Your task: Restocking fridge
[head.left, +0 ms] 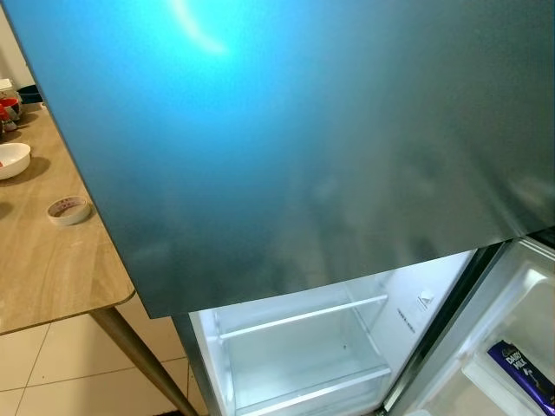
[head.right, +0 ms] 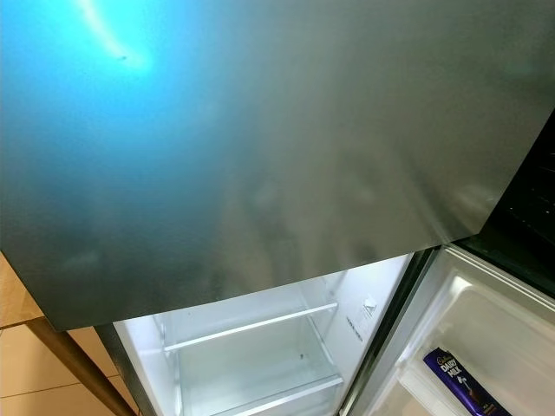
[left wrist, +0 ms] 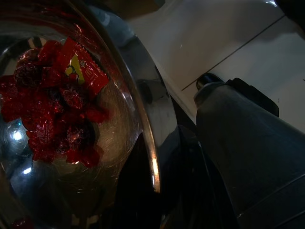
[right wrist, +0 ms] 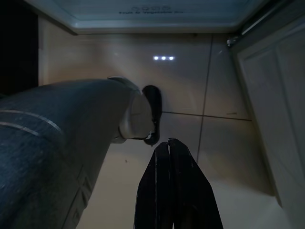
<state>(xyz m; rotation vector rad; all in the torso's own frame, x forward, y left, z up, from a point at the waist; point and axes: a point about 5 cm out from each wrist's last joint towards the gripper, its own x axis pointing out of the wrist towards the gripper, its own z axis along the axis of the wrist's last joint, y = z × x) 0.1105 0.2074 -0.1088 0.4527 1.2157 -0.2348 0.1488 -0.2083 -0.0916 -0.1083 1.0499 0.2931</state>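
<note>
While the head camera looks down past the fridge, these lines hold:

Upper door [head.left: 303,147]: shut, its lower edge running across above the lit compartment.
Fridge [head.left: 303,347]: lower compartment open and lit; two white shelves [head.left: 299,316] bare, with free room above each.
Lower door [head.right: 486,338]: swung open on the robot's right; a chocolate bar [head.right: 460,380] lies in its door bin, near the bin's front edge.
Table [head.left: 52,269]: stands left of the fridge, its near corner just beside the upper door's lower left corner; a tape roll [head.left: 68,210] lies near the right edge, a white bowl [head.left: 12,159] further left.
Floor [head.left: 61,364]: pale tiles, open under the table corner beside one slanted leg.
Left gripper: fingers cannot be made out; its wrist view shows a steel bowl [left wrist: 138,81] of red wrapped sweets [left wrist: 57,100] close by.
Right gripper [right wrist: 167,143]: hangs low over the tiles, fingers pressed together on nothing, beside the robot's grey leg [right wrist: 57,138] and foot.
</note>
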